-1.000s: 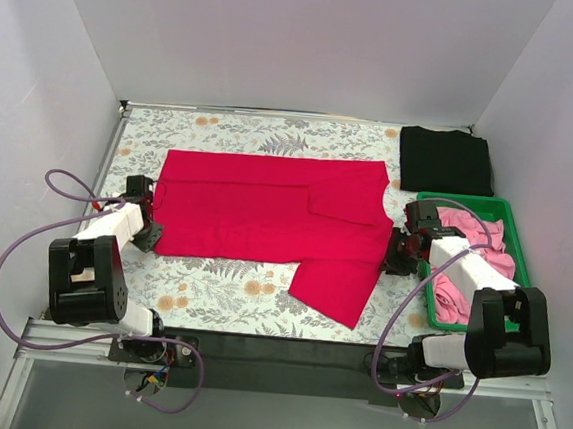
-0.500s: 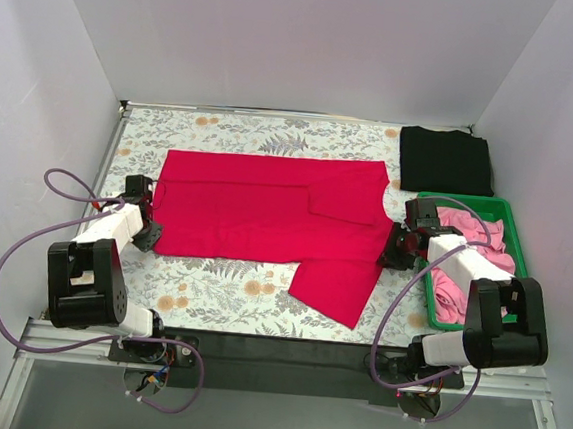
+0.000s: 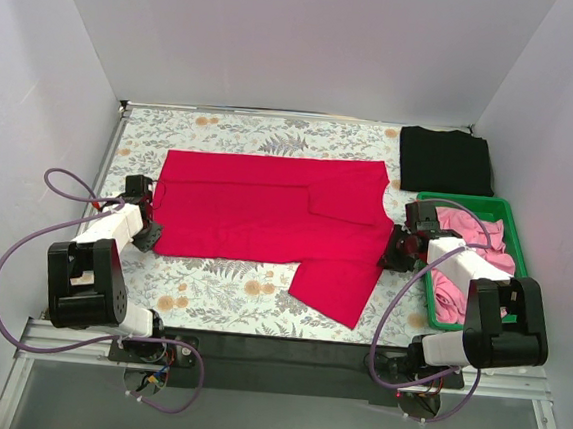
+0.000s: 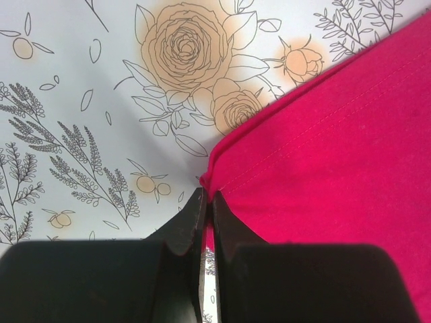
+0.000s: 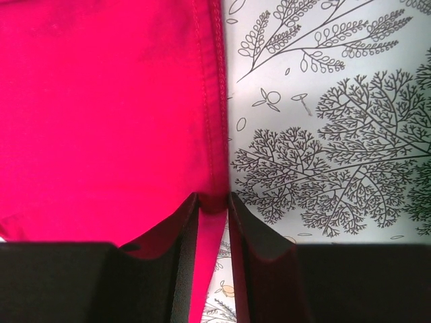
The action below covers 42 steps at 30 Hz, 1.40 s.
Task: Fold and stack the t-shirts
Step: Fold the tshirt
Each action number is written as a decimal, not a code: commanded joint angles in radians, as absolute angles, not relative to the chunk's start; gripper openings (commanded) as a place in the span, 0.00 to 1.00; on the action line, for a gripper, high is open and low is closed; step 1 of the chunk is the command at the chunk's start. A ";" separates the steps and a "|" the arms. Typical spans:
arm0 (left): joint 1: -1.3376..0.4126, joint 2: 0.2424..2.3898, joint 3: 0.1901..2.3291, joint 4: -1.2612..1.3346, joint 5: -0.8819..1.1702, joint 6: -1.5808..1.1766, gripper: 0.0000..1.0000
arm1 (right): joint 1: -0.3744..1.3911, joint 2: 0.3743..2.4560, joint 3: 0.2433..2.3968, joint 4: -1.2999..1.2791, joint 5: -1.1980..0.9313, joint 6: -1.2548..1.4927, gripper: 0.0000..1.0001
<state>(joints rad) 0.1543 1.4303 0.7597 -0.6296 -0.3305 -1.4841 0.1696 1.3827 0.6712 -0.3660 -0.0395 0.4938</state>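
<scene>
The crimson red t-shirt (image 3: pixel 266 218) lies spread flat across the middle of the floral tablecloth, one sleeve hanging toward the front. My left gripper (image 3: pixel 147 224) is shut on the shirt's near left corner (image 4: pixel 210 176) at table level. My right gripper (image 3: pixel 396 252) is closing on the shirt's right hemmed edge (image 5: pixel 217 199), low on the cloth. A folded black t-shirt (image 3: pixel 445 160) rests at the back right. Pink t-shirts (image 3: pixel 463 265) lie bunched in the green bin.
The green plastic bin (image 3: pixel 488 206) stands at the right, close beside my right arm. The floral tablecloth (image 3: pixel 220 287) covers the table. White walls close in on three sides. A dark rail runs along the near edge.
The right gripper has edged slightly left onto the shirt's right edge. The left arm and the shirt have barely moved.
</scene>
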 commanded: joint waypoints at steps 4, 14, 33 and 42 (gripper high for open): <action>0.156 1.391 0.772 -0.661 -0.368 -1.474 0.00 | 0.164 1.423 0.655 -0.391 -0.005 0.453 0.12; 0.155 1.342 0.841 -0.770 -0.420 -1.457 0.00 | 0.138 1.404 0.790 -0.586 0.022 0.322 0.01; 0.156 1.580 1.130 -0.782 -0.370 -1.427 0.00 | 0.089 1.689 1.327 -0.781 -0.136 0.244 0.01; 0.155 1.683 1.184 -0.726 -0.347 -1.447 0.00 | 0.090 1.809 1.462 -0.784 -0.141 0.241 0.01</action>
